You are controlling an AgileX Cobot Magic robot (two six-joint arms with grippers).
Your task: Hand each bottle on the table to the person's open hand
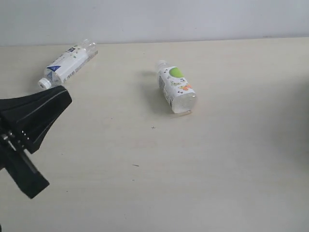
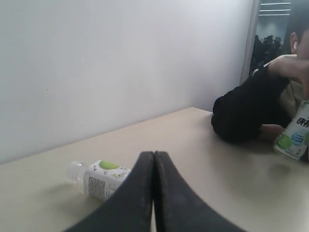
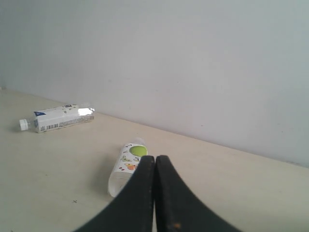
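Observation:
Two bottles lie on their sides on the table (image 1: 217,169). The bottle with the white-blue label (image 1: 67,64) is at the far left, and the small white bottle with green fruit (image 1: 176,87) is near the middle. My left gripper (image 1: 65,99) is shut and empty, just in front of the white-blue bottle's cap. The left wrist view shows its closed tips (image 2: 154,154) with the fruit bottle (image 2: 99,179) behind them. My right gripper (image 3: 155,158) is shut and empty, with the fruit bottle (image 3: 128,162) and the white-blue bottle (image 3: 58,118) beyond it. It is outside the exterior view. The person's open hand is not visible.
A person in a black sleeve (image 2: 251,108) leans on the table's far end, with a lime-print bottle (image 2: 292,137) beside that arm. A plain white wall (image 1: 154,19) runs along the table's back edge.

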